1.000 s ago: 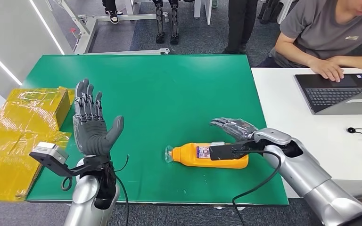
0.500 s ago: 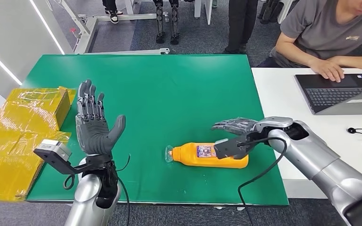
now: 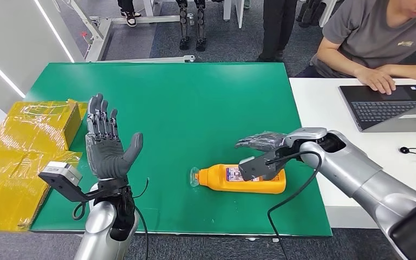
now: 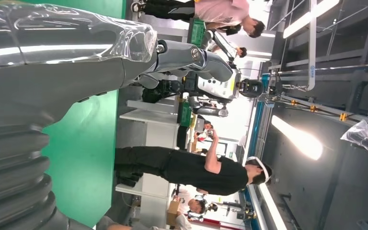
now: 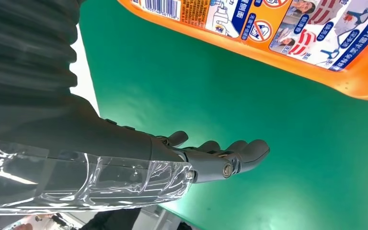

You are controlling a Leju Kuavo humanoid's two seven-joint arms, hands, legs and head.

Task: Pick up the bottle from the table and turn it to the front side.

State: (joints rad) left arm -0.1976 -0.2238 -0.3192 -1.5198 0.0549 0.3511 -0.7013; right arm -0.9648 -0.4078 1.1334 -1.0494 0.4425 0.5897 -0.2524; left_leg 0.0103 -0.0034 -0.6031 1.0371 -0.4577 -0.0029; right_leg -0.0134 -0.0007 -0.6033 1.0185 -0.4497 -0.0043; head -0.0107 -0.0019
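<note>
An orange bottle (image 3: 244,180) lies on its side on the green table (image 3: 184,103), its clear cap toward my left and its label side up (image 5: 287,28). My right hand (image 3: 262,142) hovers just behind the bottle with its fingers stretched out flat and nothing in it; in the right wrist view the fingers (image 5: 220,155) are extended above the green surface beside the bottle. Over the table's near left part my left hand (image 3: 104,141) is raised upright, palm open, fingers spread and holding nothing.
A yellow wrapped box (image 3: 24,146) sits at the table's left edge. A white desk (image 3: 330,119) with a laptop (image 3: 390,105) adjoins the right side, where a person (image 3: 382,38) sits. Other people stand beyond the far edge.
My right hand has shifted toward the left and slightly away from me, rising over the bottle's far side. The left hand has barely moved. The bottle lies as before.
</note>
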